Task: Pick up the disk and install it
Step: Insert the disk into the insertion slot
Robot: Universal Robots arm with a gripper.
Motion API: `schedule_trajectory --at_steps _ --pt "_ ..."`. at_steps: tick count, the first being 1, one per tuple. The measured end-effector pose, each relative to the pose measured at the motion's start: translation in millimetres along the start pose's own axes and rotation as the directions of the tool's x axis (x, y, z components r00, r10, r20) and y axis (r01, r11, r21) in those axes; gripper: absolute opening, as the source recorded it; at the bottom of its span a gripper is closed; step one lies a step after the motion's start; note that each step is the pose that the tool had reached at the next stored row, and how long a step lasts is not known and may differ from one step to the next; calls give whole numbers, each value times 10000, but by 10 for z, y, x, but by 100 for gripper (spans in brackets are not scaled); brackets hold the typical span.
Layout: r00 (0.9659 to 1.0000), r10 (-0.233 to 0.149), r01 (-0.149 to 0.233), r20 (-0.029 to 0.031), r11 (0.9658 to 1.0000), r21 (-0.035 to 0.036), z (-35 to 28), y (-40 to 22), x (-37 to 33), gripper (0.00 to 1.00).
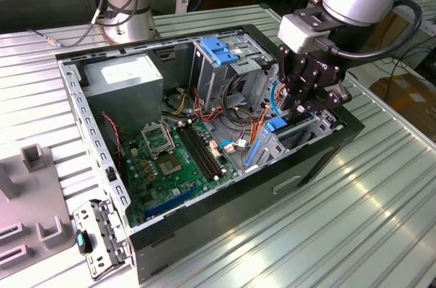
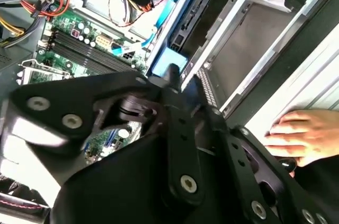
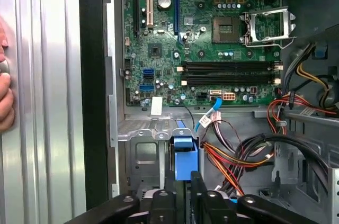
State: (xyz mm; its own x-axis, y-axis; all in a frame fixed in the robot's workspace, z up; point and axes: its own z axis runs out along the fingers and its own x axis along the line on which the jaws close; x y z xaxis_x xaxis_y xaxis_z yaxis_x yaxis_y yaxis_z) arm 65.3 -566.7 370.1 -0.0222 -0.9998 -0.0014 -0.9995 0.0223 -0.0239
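Counting first, we find one open computer case [image 1: 310,165] on the ribbed metal table [image 1: 381,220]. It holds one green motherboard [image 1: 170,158] on its floor, one silver power supply [image 1: 126,77] in the far corner, one light-blue latch [image 1: 219,50] on top of the far drive cage, and one disk [image 1: 276,124]. One loose gray bracket [image 1: 102,237] lies on the table beside the case's near corner, at the exterior view's left. One person's hand [image 2: 304,131] rests on the table just outside the case wall.

The disk stands on edge in the near drive cage, at the exterior view's right end of the case, with its blue end up. The one gripper [image 1: 298,109] hangs directly over it. In the first wrist view we see the two fingers [image 3: 198,192] set narrow, one on each side of the disk's blue end, and they are still closing on it. In the second wrist view a fingertip touches that same blue end.
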Motion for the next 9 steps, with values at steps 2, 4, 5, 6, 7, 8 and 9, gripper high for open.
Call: schedule_trajectory --at_steps 2,4,5,6,7,8,9 --pt "10000 -1 1 -40 10000 1 18 -49 -1 12" --pt "10000 -1 1 -47 10000 0 21 -55 -1 11" --pt "10000 -1 1 -47 10000 1 21 -55 -1 11" --pt "10000 0 0 -46 10000 1 22 -55 -1 11" --pt "10000 -1 1 -45 10000 1 23 -55 -1 11" --pt "10000 -1 1 -45 10000 1 23 -55 -1 11" --pt "10000 -1 1 -45 10000 1 23 -55 -1 11"
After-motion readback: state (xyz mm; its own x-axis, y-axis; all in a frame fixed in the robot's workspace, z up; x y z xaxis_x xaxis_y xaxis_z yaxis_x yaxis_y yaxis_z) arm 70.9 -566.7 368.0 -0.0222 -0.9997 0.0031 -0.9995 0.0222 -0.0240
